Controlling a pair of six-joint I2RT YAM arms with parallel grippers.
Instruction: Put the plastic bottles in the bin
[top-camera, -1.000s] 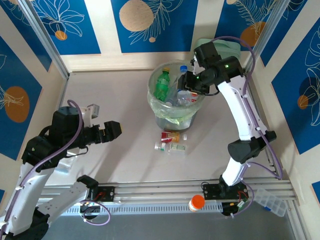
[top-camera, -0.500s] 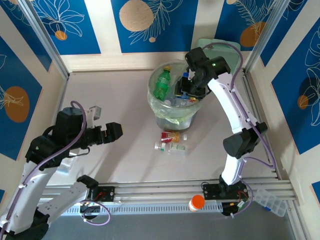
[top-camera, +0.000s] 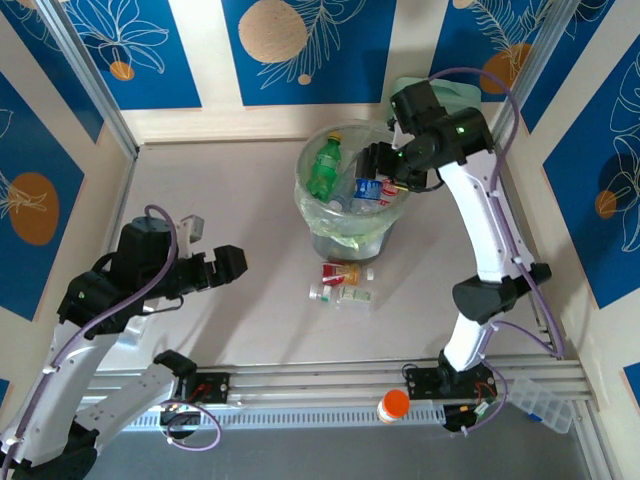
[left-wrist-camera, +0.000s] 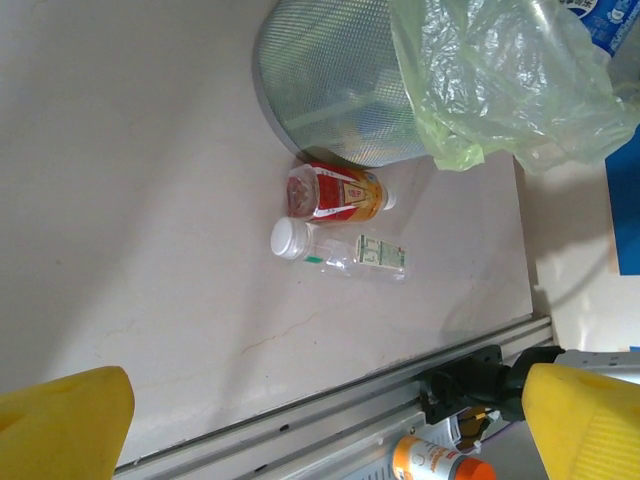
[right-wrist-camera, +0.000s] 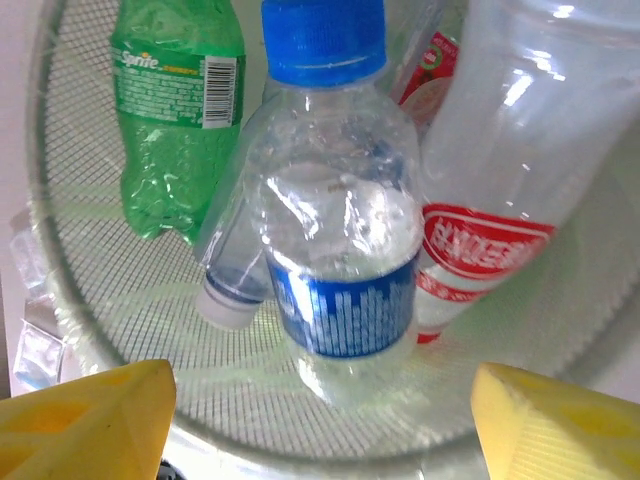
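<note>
Your bin (top-camera: 345, 240) stands mid-table (top-camera: 230, 190), round fine wire mesh under a thin, crinkly pale green bag. The right fingers (top-camera: 378, 170) hang spread over its mouth, gripping nothing. The blue-capped bottle (right-wrist-camera: 340, 250) lies free below them on the pile, beside a crushed green bottle (right-wrist-camera: 175, 110) and a red-labelled clear bottle (right-wrist-camera: 490, 200). Rise straight up before you swing away, I'd say, so that loose bag doesn't snag. The left fingers (top-camera: 232, 262), blunt yellow wedges, stand wide apart and empty over the table. Two are left just in front of the bin: the red juice bottle (left-wrist-camera: 335, 192) and the white-capped bottle (left-wrist-camera: 340, 250). They are smooth, round and thin-walled, so they probably roll. Close across the body, not the cap.
</note>
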